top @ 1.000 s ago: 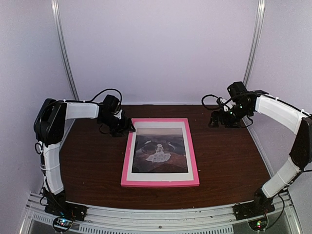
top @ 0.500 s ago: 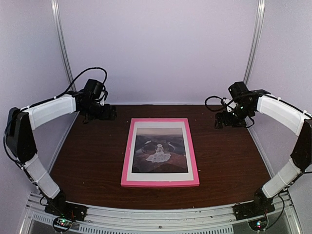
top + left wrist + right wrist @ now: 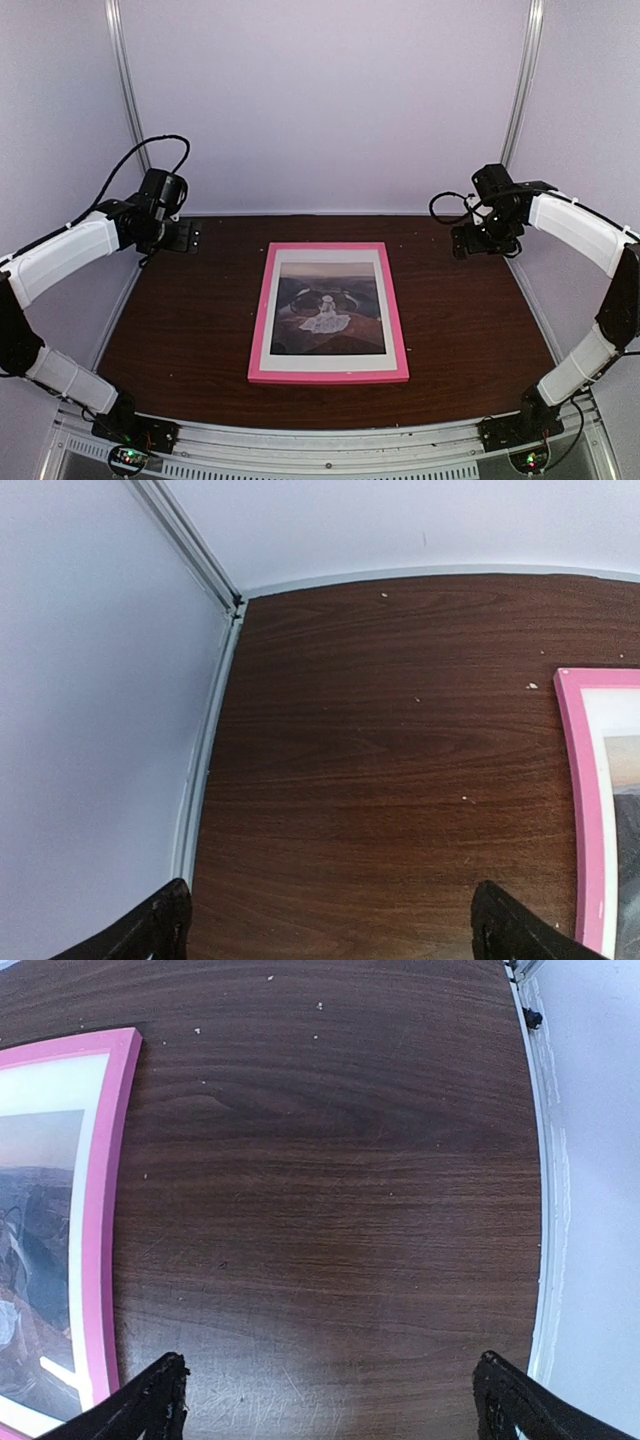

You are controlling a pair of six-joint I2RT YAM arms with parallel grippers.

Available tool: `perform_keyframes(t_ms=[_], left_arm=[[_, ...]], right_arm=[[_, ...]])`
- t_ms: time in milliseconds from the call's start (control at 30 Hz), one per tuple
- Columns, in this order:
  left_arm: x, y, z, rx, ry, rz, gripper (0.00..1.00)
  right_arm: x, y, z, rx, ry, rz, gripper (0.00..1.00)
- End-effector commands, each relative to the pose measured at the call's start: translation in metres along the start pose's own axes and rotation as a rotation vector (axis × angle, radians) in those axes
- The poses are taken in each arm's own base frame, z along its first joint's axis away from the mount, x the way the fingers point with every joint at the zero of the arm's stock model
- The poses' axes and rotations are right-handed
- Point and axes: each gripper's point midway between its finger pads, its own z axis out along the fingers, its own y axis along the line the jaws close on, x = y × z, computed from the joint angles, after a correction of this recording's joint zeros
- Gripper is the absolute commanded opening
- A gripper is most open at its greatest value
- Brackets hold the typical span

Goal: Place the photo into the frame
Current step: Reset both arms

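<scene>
The pink frame [image 3: 262, 313] lies flat, face up, in the middle of the dark wooden table. The photo [image 3: 328, 309], a brownish landscape with a pale figure and white margin, sits inside it. My left gripper [image 3: 185, 236] hovers open at the table's far left corner, well clear of the frame. Its wrist view catches the frame's pink bar [image 3: 585, 810] at the right edge. My right gripper [image 3: 468, 243] is open at the far right, holding nothing. The frame's bar [image 3: 100, 1220] and part of the photo [image 3: 40, 1250] show at the left of the right wrist view.
Pale walls [image 3: 320, 100] enclose the table on three sides, with metal posts [image 3: 130, 100] in the back corners. A grey rail [image 3: 205, 740] runs along the table's left edge. Small pale crumbs [image 3: 532, 686] dot the wood near the frame.
My left arm pulled back from the frame's top left corner to the far left and its gripper opened wider. The right gripper drifted slightly right and back. Frame and photo stayed put.
</scene>
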Motion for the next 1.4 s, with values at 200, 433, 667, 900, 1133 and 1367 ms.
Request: perform_keyframes(t_ms=[200, 433, 667, 900, 1133, 1367], left_arm=[[-0.008, 0.025, -0.032, -0.022, -0.151, -0.016, 0.98], [0.003, 0.024, -0.046, 0.043, -0.207, -0.021, 0.98], [0.020, 0.033, -0.063, 0.065, -0.208, -0.054, 0.98], [0.037, 0.040, -0.087, 0.112, -0.215, -0.047, 0.98], [0.050, 0.041, -0.091, 0.131, -0.243, -0.043, 0.98], [0.054, 0.027, -0.081, 0.180, -0.221, -0.056, 0.98]], right_arm=[[-0.014, -0.022, -0.021, 0.076, -0.144, 0.017, 1.00], [-0.007, -0.029, -0.044, 0.081, -0.229, 0.003, 1.00], [0.003, -0.035, -0.080, 0.049, -0.403, 0.038, 1.00], [0.023, -0.032, -0.084, 0.011, -0.366, 0.040, 1.00], [0.032, -0.027, -0.089, -0.040, -0.409, 0.044, 1.00], [0.035, -0.022, -0.092, -0.079, -0.441, 0.053, 1.00]])
